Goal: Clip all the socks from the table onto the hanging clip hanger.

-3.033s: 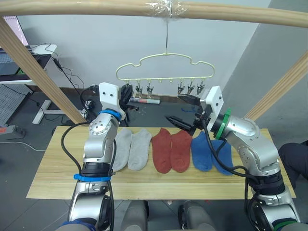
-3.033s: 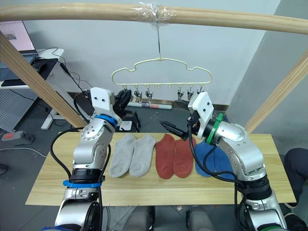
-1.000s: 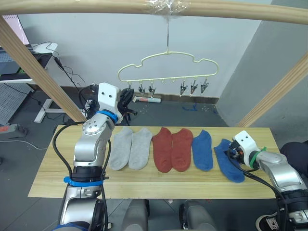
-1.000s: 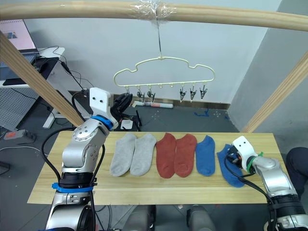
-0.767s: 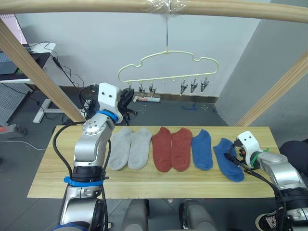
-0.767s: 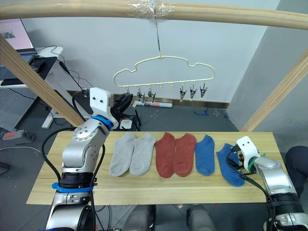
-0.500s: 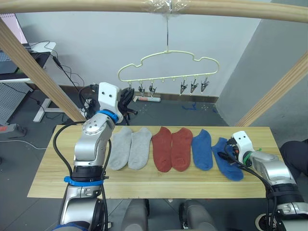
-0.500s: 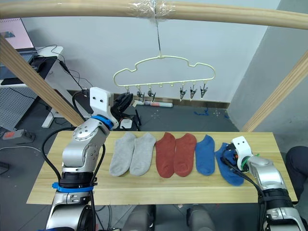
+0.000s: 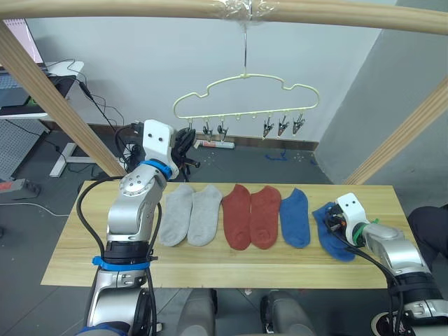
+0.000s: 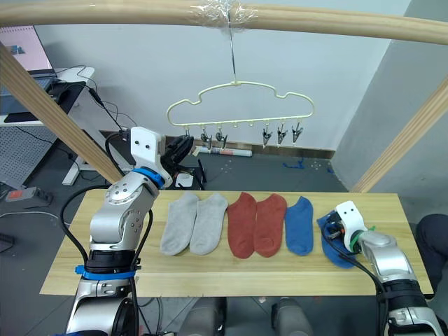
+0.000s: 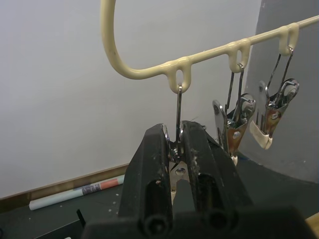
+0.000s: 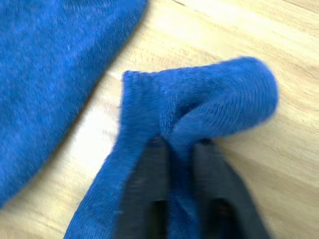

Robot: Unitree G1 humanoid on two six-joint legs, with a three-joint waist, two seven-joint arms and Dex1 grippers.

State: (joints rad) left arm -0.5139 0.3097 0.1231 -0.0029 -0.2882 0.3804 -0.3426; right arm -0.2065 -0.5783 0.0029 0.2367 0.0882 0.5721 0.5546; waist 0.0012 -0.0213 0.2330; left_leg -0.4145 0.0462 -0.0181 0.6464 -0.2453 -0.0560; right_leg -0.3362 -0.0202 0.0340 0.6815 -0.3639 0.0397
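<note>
The right gripper (image 12: 180, 149) is clamped on the cuff of the outer blue sock (image 9: 329, 234) at the table's (image 9: 84, 245) right end, while the left gripper (image 11: 175, 144), fingers pressed together on the leftmost clip (image 11: 177, 149) of the clip hanger (image 9: 245, 98), waits high up and far to the left.

Bare counter (image 9: 77, 245) lies open along the near edge and both ends; the socks (image 9: 250, 217) cover the middle strip.
</note>
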